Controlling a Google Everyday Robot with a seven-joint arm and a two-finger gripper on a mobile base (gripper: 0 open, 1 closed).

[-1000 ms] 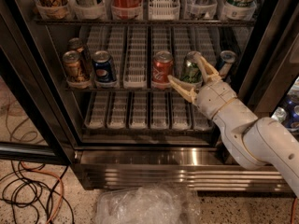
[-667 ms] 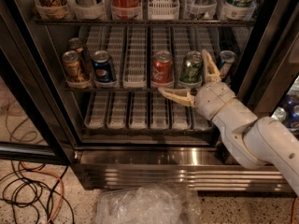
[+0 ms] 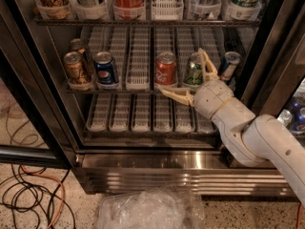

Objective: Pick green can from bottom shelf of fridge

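The green can (image 3: 194,70) stands upright at the front of a white lane in the fridge (image 3: 267,42), beside a red cola can (image 3: 166,68). My gripper (image 3: 190,79) is at the can with its fingers spread wide open. One finger (image 3: 208,65) rises along the can's right side. The other finger (image 3: 175,95) reaches left below the can's base, at the rack's front edge. The can is not gripped. The lowest rack (image 3: 143,113) of ribbed lanes lies just under it and holds no cans.
A blue-white-red can (image 3: 105,69) and two brown cans (image 3: 75,69) stand at the left, and another can (image 3: 228,65) at the right. Cans fill the shelf above. The steel base panel (image 3: 157,168), a plastic bag (image 3: 147,209) and floor cables (image 3: 28,194) lie below.
The fingers have spread wider. The lower one swung down and left and the upper one rose along the can's right side. The green can has not moved.
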